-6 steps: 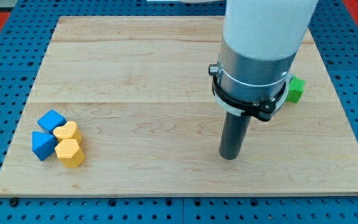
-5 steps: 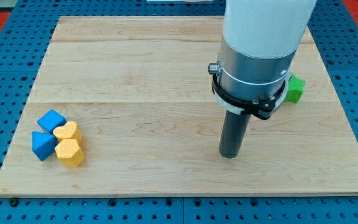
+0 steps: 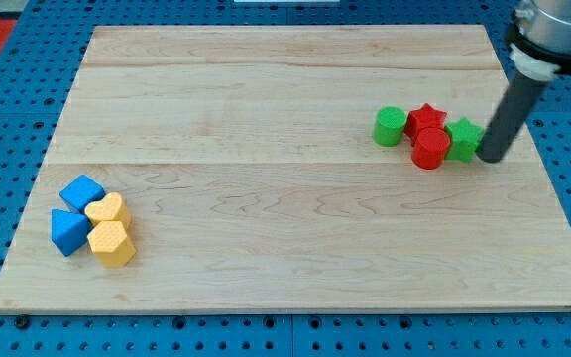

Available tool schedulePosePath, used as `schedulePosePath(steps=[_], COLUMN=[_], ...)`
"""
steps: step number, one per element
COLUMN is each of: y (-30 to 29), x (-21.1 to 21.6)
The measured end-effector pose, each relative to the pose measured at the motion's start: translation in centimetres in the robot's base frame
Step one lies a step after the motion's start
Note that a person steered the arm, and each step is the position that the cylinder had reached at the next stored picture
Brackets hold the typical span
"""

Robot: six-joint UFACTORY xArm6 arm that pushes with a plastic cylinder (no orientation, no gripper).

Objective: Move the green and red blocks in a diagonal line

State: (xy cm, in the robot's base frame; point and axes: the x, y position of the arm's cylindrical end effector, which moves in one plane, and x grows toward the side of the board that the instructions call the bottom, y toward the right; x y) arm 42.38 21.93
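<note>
Near the view's right edge a green cylinder point(image 3: 390, 127), a red star-shaped block point(image 3: 426, 119), a red cylinder point(image 3: 430, 149) and a green star-shaped block point(image 3: 463, 139) sit bunched in a short, roughly level row. My tip point(image 3: 490, 158) rests on the board just right of the green star-shaped block, touching or nearly touching its right side. The dark rod slants up toward the view's top right corner.
At the view's lower left two blue blocks point(image 3: 82, 191) point(image 3: 67, 231) and two yellow blocks point(image 3: 108, 210) point(image 3: 112, 244) cluster near the edge of the wooden board point(image 3: 266, 109). Blue pegboard surrounds the board.
The arm moved from the board's middle right, where it hid the red and green blocks, to the right edge. The tip now stands right of the green star-shaped block; all four blocks show.
</note>
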Motion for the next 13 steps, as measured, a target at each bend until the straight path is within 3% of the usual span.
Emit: schedulePosePath(steps=[3, 5, 7, 9, 10, 13], y=[-8.9, -8.2, -16.7, -17.4, -15.0, -19.6], x=[-8.2, -16.7, -14.1, -15.0, -15.8, -15.0])
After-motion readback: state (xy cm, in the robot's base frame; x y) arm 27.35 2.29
